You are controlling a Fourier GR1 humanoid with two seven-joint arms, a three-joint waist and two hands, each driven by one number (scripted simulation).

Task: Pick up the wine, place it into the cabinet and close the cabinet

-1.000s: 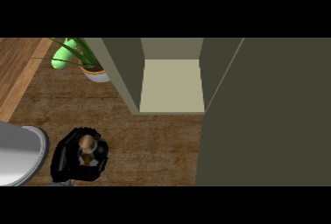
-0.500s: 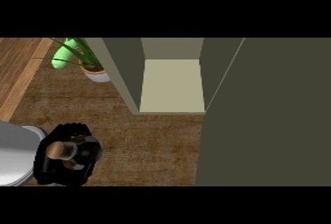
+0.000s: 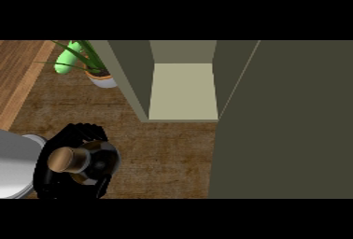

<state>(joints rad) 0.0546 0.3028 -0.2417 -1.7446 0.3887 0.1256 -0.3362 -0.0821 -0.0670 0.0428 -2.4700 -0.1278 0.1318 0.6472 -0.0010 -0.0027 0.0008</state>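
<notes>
My left hand (image 3: 59, 170) is curled round the wine (image 3: 77, 161), so only the pick-up looks done: the open cabinet (image 3: 183, 91) ahead to my right still needs filling and closing

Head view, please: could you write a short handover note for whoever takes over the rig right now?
Left hand: black fingers curled round the dark wine bottle with the brown cork top, held at the lower left over the wooden counter.
Right hand: not in view.
Olive-green cabinet: open, its pale shelf shows nothing on it; its door stands swung out at the right.
A potted green plant stands left of the cabinet.
Done: bottle grasped.
Left: place the bottle into the cabinet, then close the door.
</notes>
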